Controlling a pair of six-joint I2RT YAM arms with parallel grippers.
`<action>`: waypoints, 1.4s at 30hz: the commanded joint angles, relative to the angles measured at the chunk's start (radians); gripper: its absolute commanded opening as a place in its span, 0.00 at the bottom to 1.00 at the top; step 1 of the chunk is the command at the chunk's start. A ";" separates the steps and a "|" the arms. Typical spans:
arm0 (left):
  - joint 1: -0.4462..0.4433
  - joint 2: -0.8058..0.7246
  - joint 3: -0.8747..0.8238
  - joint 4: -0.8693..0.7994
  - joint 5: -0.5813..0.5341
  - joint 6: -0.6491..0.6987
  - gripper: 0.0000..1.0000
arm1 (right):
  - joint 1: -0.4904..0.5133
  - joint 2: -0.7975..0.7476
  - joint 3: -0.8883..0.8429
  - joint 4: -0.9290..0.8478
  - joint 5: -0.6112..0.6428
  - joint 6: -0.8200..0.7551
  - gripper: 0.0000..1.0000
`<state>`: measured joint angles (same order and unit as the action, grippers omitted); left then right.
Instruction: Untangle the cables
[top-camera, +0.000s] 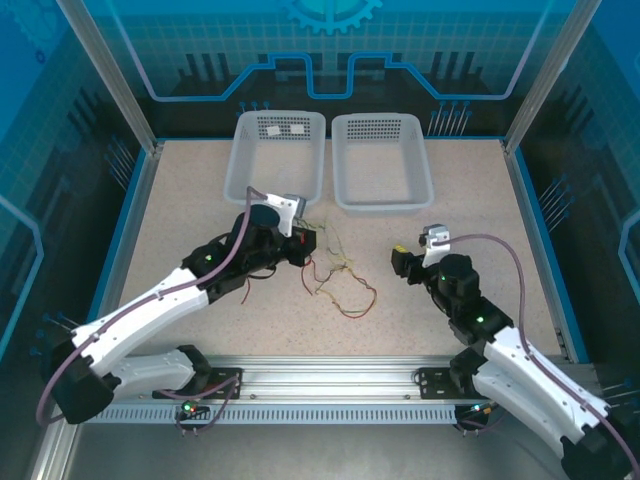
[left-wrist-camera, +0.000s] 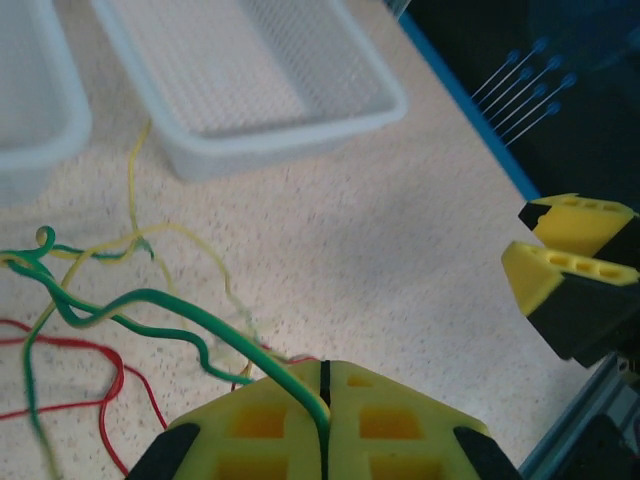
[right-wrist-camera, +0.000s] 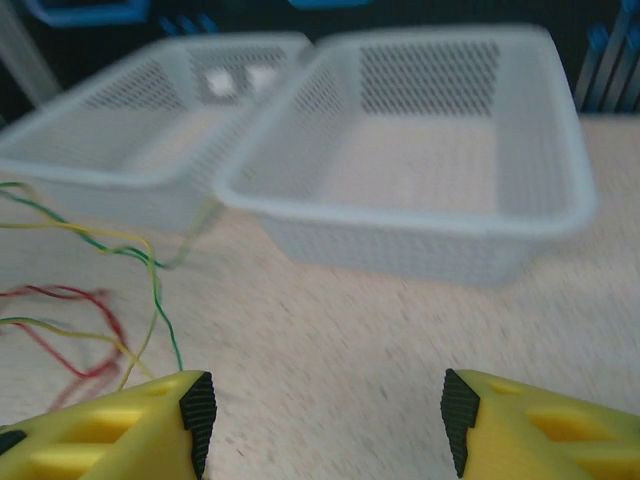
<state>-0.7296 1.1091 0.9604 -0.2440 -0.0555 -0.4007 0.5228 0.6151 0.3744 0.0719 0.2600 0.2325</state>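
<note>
The cables lie in a loose tangle on the worktop, about the middle of it, on the near side of the two white baskets and between the two hands. Red loops sprawl on the near side of the heap; thinner yellow-green strands trail off toward the far side, and one pale yellow strand reaches the foot of the baskets, about where the two meet.

The left hand is at the left edge of the tangle with its yellow fingers pressed together. It is pinching a green cable, which runs straight into the seam between them. From there the strand snakes away to the left across the worktop, and a red cable curls beside it.

The right hand is over bare worktop to the right of the heap, well apart from it. Its fingers are spread wide with nothing between them.

Beyond all this, the left basket and the right basket sit side by side at the far edge.
</note>
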 joint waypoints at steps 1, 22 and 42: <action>-0.007 -0.036 0.022 0.055 -0.026 0.097 0.00 | 0.002 -0.059 -0.011 0.111 -0.184 -0.162 0.65; 0.043 -0.055 0.046 0.208 0.162 0.185 0.00 | 0.039 0.467 0.339 0.158 -0.656 -0.196 0.92; 0.150 -0.228 -0.162 0.273 -0.188 0.082 0.00 | 0.044 0.497 0.364 0.058 -0.308 -0.172 0.00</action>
<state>-0.6128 0.9287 0.8387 -0.0166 -0.1631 -0.2703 0.5850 1.1675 0.7555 0.1558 -0.1425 0.0406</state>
